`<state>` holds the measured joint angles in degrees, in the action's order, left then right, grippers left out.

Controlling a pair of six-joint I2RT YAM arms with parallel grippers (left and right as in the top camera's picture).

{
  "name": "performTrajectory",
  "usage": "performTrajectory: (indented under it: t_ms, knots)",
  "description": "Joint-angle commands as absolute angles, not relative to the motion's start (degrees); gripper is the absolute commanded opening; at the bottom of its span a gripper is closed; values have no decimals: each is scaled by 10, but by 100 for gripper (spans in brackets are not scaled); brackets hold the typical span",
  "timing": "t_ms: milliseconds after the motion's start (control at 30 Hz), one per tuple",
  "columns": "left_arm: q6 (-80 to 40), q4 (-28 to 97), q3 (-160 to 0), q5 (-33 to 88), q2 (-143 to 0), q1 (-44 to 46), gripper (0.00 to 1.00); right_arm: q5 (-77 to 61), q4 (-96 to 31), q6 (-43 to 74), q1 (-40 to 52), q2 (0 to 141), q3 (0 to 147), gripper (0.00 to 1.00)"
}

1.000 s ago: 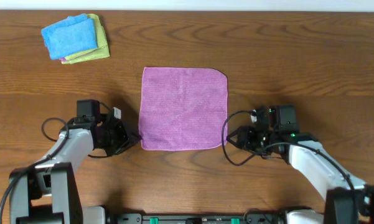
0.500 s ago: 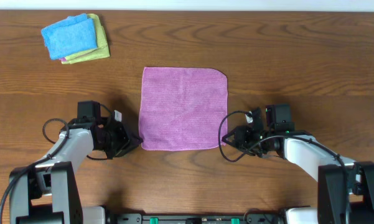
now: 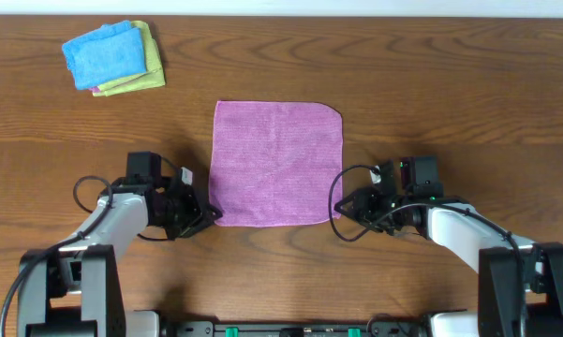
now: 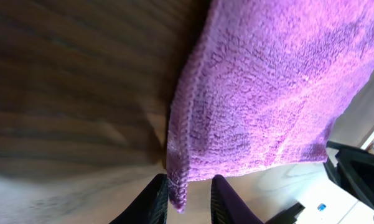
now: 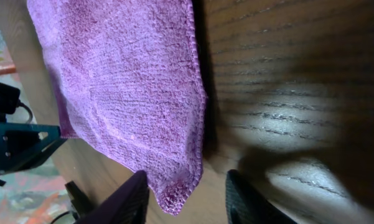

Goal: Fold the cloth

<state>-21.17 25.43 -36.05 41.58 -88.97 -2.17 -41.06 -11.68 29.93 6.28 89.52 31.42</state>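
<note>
Cloth: a purple cloth [image 3: 277, 164] lies open and flat, roughly square, in the middle of the worktop [image 3: 450, 94].
Left arm: the left arm [image 3: 122, 211] reaches to the cloth's near left corner. The left jaws stand narrow, with the hem corner between them and a sliver of gap on one side.
Right arm: the right arm [image 3: 459, 229] sits at the cloth's near right corner. The right jaws stand wider, with the corner lying between the tips, ungripped.
Step in hand: taking hold of both near corners, I'd say, ready to carry that edge over to the far one.
Doing it well: pinch only the top of the hem, low against the wood, both sides alike. Lift together so the edge stays straight, and lay corner on corner.
Surface: dark brown wood with a strong grain. The cloth looks nappy, so it should slide little.
Other cloths: a folded stack [image 3: 112, 56], blue on top, lies well beyond the cloth's far left corner.
Room: there is pale floor and some dark gear past the worktop edge nearest the cloth, too blurred to name.
</note>
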Motion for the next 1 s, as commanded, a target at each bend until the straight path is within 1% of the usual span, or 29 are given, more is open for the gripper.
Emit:
performTrajectory:
  t_ms: [0,233,400,433,500,533,567,600,833,933,967]
  knots:
    - [-213,254,-359,403,-897,-19,25,-421,-116,309,61,901,311,40]
    - [-212,255,-359,385,-897,-19,26,-425,-115,317,69,927,311,39]
    - [-212,255,-359,371,-897,-19,26,-431,-97,329,73,932,311,33]
    - [-212,254,-359,370,-897,-19,25,-432,-91,336,73,932,311,31]
    - [-212,252,-359,369,-897,-18,18,-441,-83,339,73,932,311,24]
    - [-212,251,-359,369,-897,-18,12,-441,-83,343,73,932,311,13]
    - [-212,250,-359,369,-897,-18,8,-443,-83,343,73,932,311,5]
    - [-212,248,-359,369,-897,-18,6,-444,-82,343,73,932,311,2]
    - [-223,232,-376,395,-897,-18,6,-517,-23,369,72,932,319,1]
    - [-223,245,-418,421,-897,-18,6,-536,-23,378,72,932,346,2]
    - [-223,268,-451,420,-895,-18,6,-552,-23,378,72,932,362,2]
